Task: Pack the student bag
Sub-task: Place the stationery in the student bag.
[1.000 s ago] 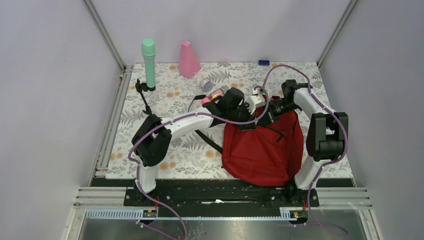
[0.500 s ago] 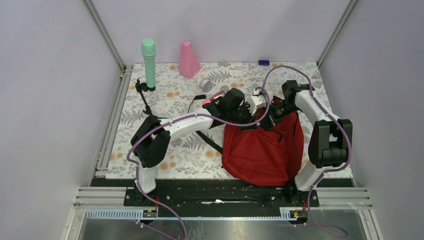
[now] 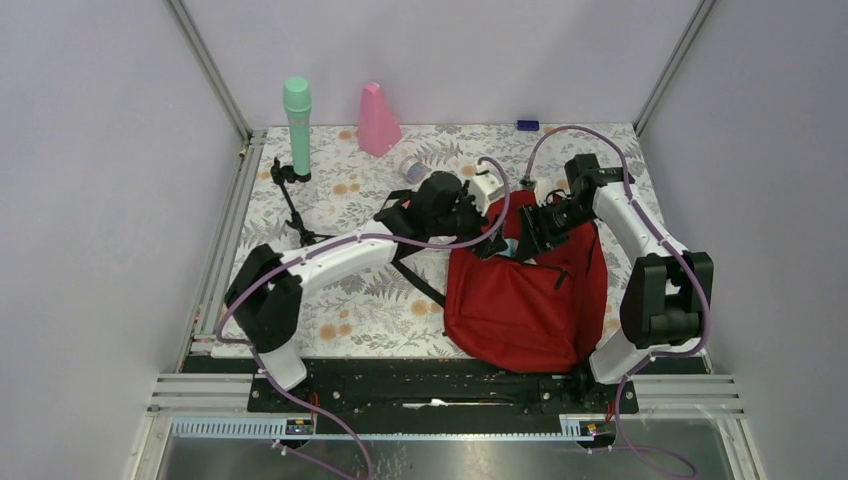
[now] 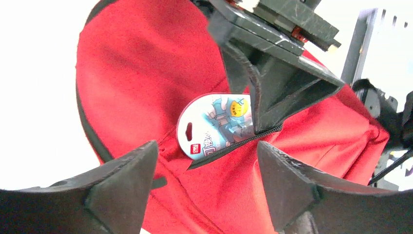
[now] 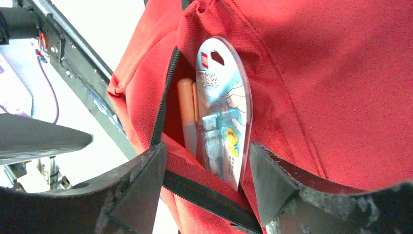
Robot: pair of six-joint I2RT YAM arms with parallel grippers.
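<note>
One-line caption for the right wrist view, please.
Open right claw above the student bag's unzipped pocket, a blister-carded item and an orange pen sticking out of it.

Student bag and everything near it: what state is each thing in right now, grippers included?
student bag: lying on the table, zip pocket open.
blister pack: partly in the pocket, hang-hole end sticking out.
orange pen: in the pocket, beside the pack.
left gripper: open, empty.
right gripper: open, fingers either side of the pack.
green bottle: upright.
pink container: upright.
</note>
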